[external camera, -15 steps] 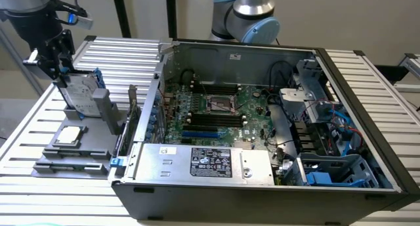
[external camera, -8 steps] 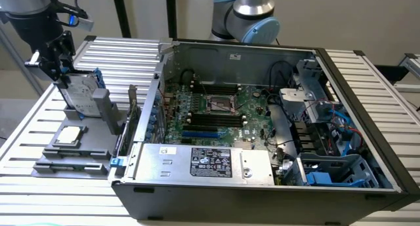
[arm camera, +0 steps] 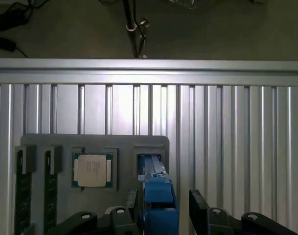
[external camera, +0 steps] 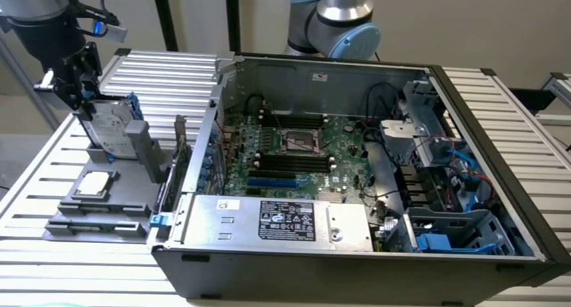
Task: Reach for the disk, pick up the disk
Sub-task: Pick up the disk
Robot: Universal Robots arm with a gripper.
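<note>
Surface: slatted silver aluminium tabletop (external camera: 160, 73), with dark floor beyond its far edge in the wrist view.
Background: pale wall, black stand poles, and a silver-and-blue robot arm joint (external camera: 344, 26) behind the case.
Large items, counted: one open black tower computer case (external camera: 357, 267) lying on its side with the green motherboard exposed; one flat grey plastic holder block (external camera: 98, 213) just beside it, at the exterior view's left.
Items in the holder, counted: one flat rectangular silver-grey hard disk with blue plastic rails (external camera: 111, 130); one small square silver processor chip (external camera: 93, 184); two dark green memory sticks (arm camera: 22, 196), side by side in their own slots.
Disk location: seated in the holder's slot farthest from the case front, next to the chip's recess, directly under the end effector.
Disk orientation: standing on edge with its long axis rising roughly upright out of the slot and its white-labelled broad face turned toward the exterior camera; seen edge-on from the wrist, blue rail uppermost.
End effector (external camera: 79, 93): black two-finger type, jaws spread wide, one finger on each side of the disk's upper edge, nothing clamped; contact with the rails not discernible.
</note>
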